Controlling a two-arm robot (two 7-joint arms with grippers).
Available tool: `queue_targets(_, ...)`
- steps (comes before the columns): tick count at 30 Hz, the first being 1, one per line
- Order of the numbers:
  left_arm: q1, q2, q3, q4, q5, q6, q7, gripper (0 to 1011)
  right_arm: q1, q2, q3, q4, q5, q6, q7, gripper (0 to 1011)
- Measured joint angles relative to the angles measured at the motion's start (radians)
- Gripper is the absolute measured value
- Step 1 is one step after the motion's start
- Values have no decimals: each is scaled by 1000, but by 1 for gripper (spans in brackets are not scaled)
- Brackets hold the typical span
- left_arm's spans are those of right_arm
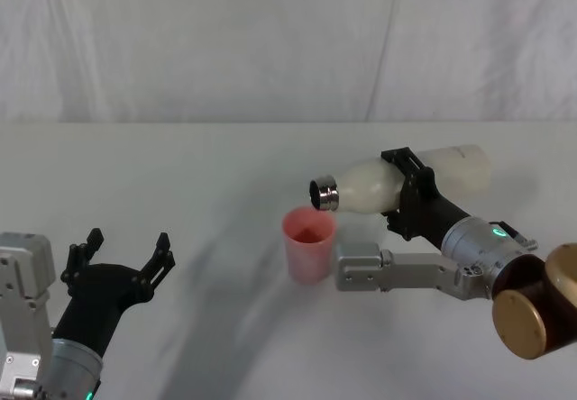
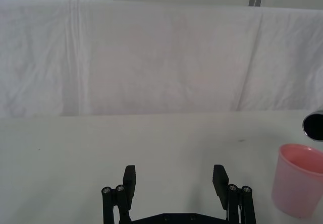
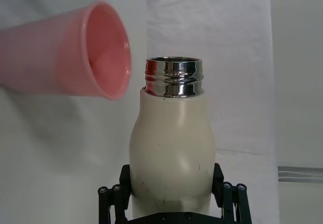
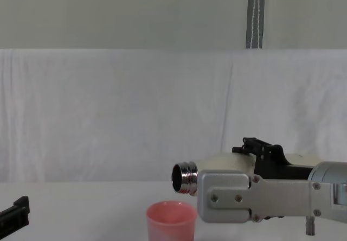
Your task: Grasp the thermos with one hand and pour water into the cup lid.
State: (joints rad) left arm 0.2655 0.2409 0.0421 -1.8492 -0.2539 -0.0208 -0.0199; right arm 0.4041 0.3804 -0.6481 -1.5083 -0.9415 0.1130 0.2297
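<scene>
- Right claw [image 1: 407, 193] clamped around the bottle [image 1: 397, 182] at mid-body, holding it nearly level above the worktop [image 1: 216, 166].
- Steel neck [image 1: 324, 195] sits just above the far rim of the pink cup [image 1: 309, 243] lid, which stands upright on the worktop.
- Left claw [image 1: 126, 260] well apart on the left, fingers [image 2: 129, 178] spread, holding nothing.

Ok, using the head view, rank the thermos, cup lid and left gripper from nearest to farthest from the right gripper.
1. thermos, clamped in the right gripper, tipped sideways.
2. cup lid, on the table under the thermos mouth.
3. left gripper, open, far off at the robot's left.
</scene>
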Motion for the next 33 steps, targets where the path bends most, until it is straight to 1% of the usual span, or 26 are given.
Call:
queue_targets(7,0,0,0,0,0,0,0,1001,6,2,-12,-2,-29,15,16,950)
queue_targets(18,0,0,0,0,0,0,0,1001,14,6,-21,-11,-52,24,29,950)
queue_targets(33,0,0,0,0,0,0,0,1001,13,9,-16,-19,-53,23,29,950)
